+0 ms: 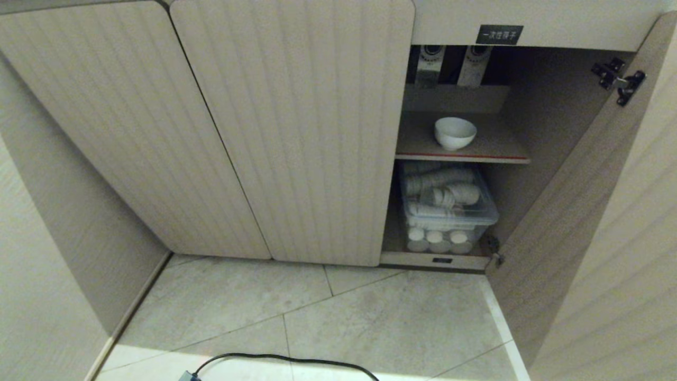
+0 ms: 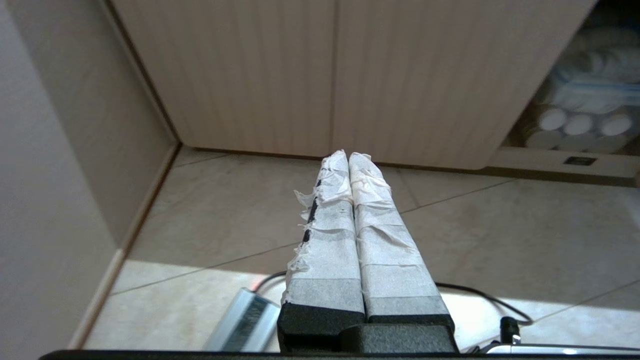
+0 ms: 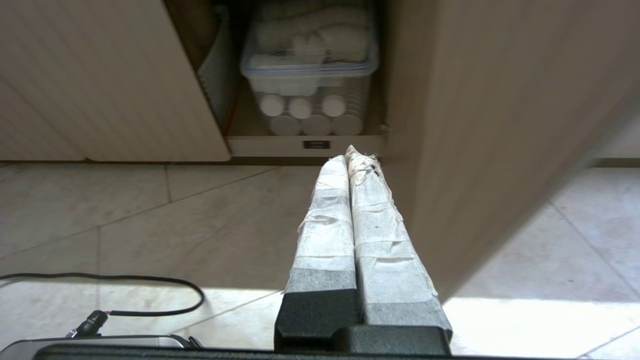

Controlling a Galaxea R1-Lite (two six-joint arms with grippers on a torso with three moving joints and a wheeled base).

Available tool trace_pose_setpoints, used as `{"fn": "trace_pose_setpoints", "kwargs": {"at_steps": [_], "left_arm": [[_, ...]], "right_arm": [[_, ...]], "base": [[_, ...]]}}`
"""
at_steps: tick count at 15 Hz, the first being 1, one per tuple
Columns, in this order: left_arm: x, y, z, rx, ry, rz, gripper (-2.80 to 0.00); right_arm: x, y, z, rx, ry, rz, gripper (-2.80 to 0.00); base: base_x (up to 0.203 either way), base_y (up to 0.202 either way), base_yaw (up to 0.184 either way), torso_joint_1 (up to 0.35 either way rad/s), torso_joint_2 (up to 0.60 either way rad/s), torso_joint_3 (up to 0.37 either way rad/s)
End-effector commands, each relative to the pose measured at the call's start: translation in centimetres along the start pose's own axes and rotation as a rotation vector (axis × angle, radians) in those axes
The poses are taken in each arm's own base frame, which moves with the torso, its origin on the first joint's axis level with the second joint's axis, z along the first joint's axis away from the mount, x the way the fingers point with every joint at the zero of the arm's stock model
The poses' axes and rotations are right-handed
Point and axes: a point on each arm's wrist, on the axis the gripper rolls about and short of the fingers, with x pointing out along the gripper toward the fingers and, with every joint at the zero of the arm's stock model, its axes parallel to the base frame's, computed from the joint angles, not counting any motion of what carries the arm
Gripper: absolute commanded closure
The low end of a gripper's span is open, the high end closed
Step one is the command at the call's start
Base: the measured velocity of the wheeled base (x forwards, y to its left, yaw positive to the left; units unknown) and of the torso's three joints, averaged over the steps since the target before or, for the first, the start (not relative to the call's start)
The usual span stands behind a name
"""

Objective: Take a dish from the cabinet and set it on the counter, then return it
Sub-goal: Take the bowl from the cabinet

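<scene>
The dish is seen upright on the red-edged shelf of the cabinet (right door swung open). Both the left gripper and right gripper are held closed, empty, low over the floor.

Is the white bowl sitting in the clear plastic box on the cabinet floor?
No, the white bowl stands alone on the red-edged shelf, above the clear plastic box of cups.
</scene>
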Motion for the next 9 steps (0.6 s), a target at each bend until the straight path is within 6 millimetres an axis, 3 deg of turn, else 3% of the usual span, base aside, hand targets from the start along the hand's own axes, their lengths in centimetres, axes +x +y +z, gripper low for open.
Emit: {"fn": "trace_pose_setpoints", "kwargs": {"at_steps": [1, 4, 9], "left_arm": [[0.0, 0.0, -0.01, -0.001, 0.0, 0.001, 0.0], [-0.01, 0.0, 0.01, -0.001, -0.001, 0.001, 0.0], [-0.01, 0.0, 0.02, -0.001, -0.001, -0.001, 0.0]], "right_arm": [[0.01, 0.0, 0.0, 0.0, 0.001, -0.001, 0.0], [0.01, 0.0, 0.0, 0.0, 0.001, -0.001, 0.0], [0.01, 0.0, 0.0, 0.0, 0.001, -0.001, 0.0]], "base": [[0.0, 0.194, -0.002, 0.002, 0.01, 0.002], [0.0, 0.116, -0.002, 0.001, 0.01, 0.004], [0.0, 0.0, 0.0, 0.0, 0.0, 0.0]]}}
